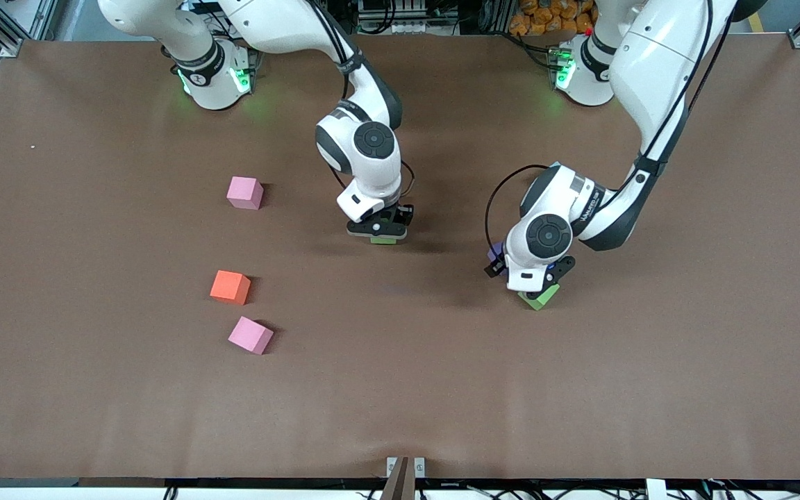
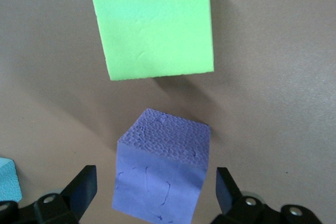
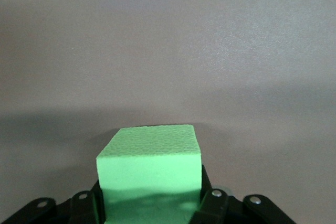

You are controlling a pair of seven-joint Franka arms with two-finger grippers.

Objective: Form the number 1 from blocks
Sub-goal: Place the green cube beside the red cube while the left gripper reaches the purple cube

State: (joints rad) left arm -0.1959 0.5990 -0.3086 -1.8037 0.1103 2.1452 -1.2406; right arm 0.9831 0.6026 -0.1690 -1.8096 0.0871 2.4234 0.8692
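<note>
Green block [image 3: 149, 169] sits low at mid-counter [image 1: 400, 389] between the right gripper's [image 1: 380, 235] fingers, which I cannot tell are clamped or loosening; the left gripper [image 2: 156, 190], fingers apart, straddles a purple block [image 2: 163, 174] beside another green block [image 2: 155, 22]; the orange block [image 1: 230, 287] lies toward the right arm's end; lifting away crookedly could drag the block askew.
</note>
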